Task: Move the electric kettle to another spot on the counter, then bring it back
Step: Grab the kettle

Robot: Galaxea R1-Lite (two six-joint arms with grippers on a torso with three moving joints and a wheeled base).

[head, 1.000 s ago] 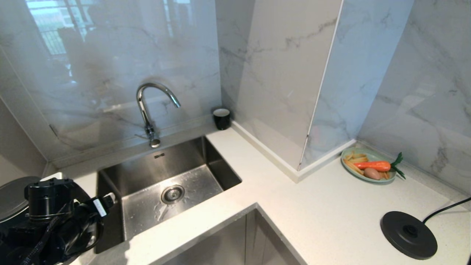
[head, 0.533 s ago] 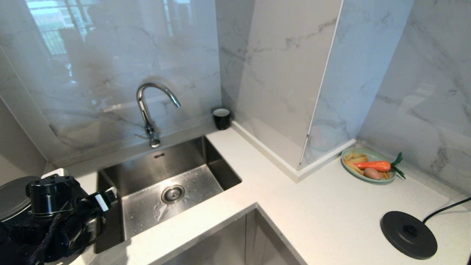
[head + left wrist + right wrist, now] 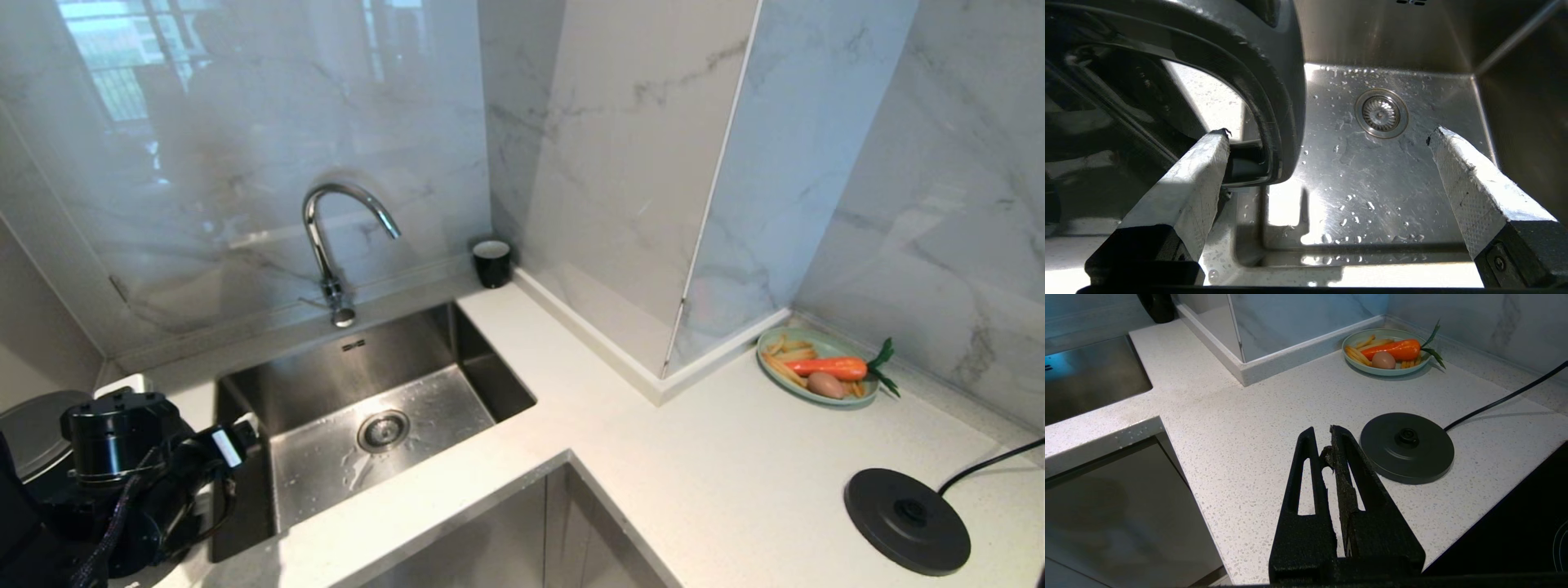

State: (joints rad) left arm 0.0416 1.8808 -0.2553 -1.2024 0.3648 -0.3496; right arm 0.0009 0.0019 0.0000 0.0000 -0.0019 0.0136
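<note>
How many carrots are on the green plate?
1. One orange carrot with green leaves lies across the round pale green plate on the white speckled counter, beside a brownish egg-shaped thing and pale yellow sticks. Nothing seems hidden.

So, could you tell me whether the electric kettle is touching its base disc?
Apart. The head view shows the electric kettle at far left by the sink and the base disc bare on the counter at far right.

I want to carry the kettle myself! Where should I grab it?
By the big loop handle of the electric kettle, coming from the sink side. The handle bows out that way, leaving a gap to slip fingers through. The left end effector is open around it.
</note>
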